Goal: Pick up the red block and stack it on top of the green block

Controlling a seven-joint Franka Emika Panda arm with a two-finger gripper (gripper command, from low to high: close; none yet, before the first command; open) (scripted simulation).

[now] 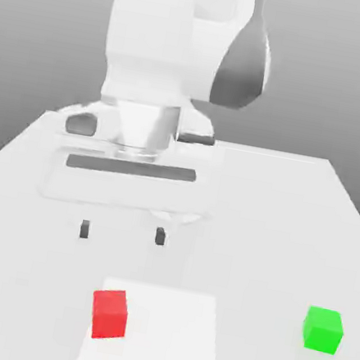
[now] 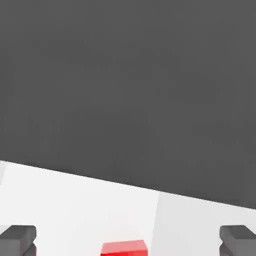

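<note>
Pretty much nothing's done yet. The claw hangs spread wide and empty above the counter, well short of the red block. That block sits near the front edge, and the green block sits well apart, toward the exterior view's right. Grab, lift and stack are all left.

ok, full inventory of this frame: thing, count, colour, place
red block: 1, bright red, on the table, near edge, toward the exterior view's left, on the lighter patch
green block: 1, bright green, on the table, toward the exterior view's right, apart from the red one
lighter patch: 1, paler white rectangle on the tabletop
table: 1, white
arm: 1, white and grey, behind the blocks
claw: 1, dark fingertips, open, above the table, holding nothing
</note>
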